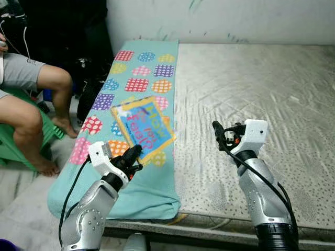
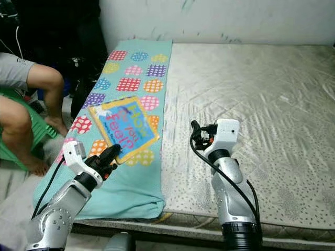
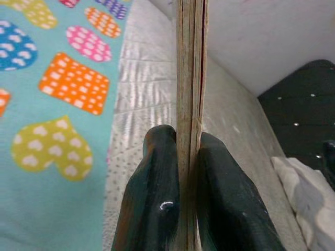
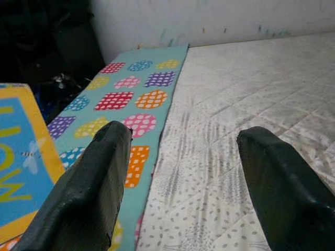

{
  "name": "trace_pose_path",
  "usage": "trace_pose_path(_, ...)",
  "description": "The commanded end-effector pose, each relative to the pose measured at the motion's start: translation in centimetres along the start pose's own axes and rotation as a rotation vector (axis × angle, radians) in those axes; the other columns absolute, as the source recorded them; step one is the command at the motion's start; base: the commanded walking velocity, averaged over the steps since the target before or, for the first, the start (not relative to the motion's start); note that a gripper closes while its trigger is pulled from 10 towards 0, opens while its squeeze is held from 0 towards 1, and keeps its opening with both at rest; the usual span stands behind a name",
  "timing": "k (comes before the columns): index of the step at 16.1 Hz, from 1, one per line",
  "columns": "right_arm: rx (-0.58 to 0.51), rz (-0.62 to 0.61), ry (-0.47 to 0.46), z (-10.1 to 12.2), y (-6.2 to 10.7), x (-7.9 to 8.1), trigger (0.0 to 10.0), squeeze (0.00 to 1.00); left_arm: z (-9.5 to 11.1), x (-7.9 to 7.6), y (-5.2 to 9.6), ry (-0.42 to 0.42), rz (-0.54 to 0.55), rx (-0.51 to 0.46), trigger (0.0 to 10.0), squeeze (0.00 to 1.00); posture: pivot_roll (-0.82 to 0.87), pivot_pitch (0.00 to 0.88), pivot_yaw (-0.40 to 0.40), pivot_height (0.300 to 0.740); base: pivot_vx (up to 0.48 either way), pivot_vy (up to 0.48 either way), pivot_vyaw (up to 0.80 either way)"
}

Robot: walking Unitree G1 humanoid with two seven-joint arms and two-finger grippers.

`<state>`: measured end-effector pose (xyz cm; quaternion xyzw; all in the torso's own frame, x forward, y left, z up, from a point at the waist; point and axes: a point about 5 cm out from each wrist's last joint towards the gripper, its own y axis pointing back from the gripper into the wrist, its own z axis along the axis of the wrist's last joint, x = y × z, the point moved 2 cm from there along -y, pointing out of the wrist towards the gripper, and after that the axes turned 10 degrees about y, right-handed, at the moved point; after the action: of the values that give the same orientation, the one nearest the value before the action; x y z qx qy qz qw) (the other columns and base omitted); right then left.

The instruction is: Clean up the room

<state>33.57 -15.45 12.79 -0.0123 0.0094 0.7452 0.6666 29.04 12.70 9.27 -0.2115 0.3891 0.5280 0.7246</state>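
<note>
I see left gripper (image 1: 134, 153) clamped on book (image 1: 142, 127) edge, over teal blanket (image 1: 138, 193), probably lifted. Right gripper (image 4: 180, 172) wide apart, holding nothing, above mattress (image 1: 251, 94).

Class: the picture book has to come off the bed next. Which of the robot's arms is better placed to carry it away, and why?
Left. The left gripper is already shut on the picture book's near edge, over the teal blanket. The right gripper is open, empty, above the bare mattress.
</note>
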Motion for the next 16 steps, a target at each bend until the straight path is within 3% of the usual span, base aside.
trace_pose_path(1, -0.005, 0.006, 0.006, 0.0, 0.0, 0.3, 10.0, 0.0, 0.6, -0.3, -0.1, -0.014, -0.013, -0.031, 5.0, 0.0, -0.12, 0.0, 0.039, 0.687, 0.0, 0.0, 0.0)
trace_pose_path(2, -0.04, 0.003, -0.014, 0.6, 0.0, 0.1, 10.0, 0.0, 0.6, -0.2, -0.1, -0.019, -0.008, -0.027, 7.0, 0.0, -0.12, 0.0, 0.039, 0.692, 0.0, 0.0, 0.0)
trace_pose_path(3, -0.044, -0.012, 0.0, 0.7, -0.2, -0.3, 10.0, 0.0, 0.6, -0.2, -0.1, -0.021, -0.009, -0.025, 8.2, 0.0, -0.12, 0.0, 0.04, 0.706, 0.0, 0.0, 0.0)
trace_pose_path(4, -0.044, -0.015, -0.003, 0.8, -0.4, -0.3, 10.0, 0.0, 0.6, -0.2, -0.1, -0.022, -0.009, -0.024, 8.6, 0.0, -0.12, 0.0, 0.04, 0.716, 0.0, 0.0, 0.0)
trace_pose_path(5, -0.047, -0.021, -0.005, 0.8, -0.5, -0.5, 10.0, 0.0, 0.5, -0.2, -0.2, -0.024, -0.009, -0.021, 10.0, 0.0, -0.12, 0.0, 0.039, 0.726, 0.0, 0.0, 0.0)
trace_pose_path(10, -0.052, -0.042, 0.003, 1.0, -0.6, -0.7, 10.0, 0.0, 0.1, 0.2, -0.4, -0.032, 0.021, 0.008, 10.0, 0.0, -0.13, 0.0, 0.043, 0.74, 0.0, 0.0, 0.0)
trace_pose_path(13, -0.05, -0.06, 0.006, 0.8, -0.6, -1.0, 10.0, 0.0, 0.3, 0.8, -0.6, -0.095, 0.071, 0.007, 10.0, 0.0, -0.12, 0.0, 0.044, 0.74, 0.0, 0.0, 0.0)
trace_pose_path(16, -0.045, -0.1, 0.024, 0.5, -0.7, -1.4, 10.0, 0.0, 0.9, 0.9, -0.9, -0.15, 0.049, 0.018, 10.0, 0.0, -0.12, 0.0, 0.048, 0.74, 0.0, 0.0, 0.0)
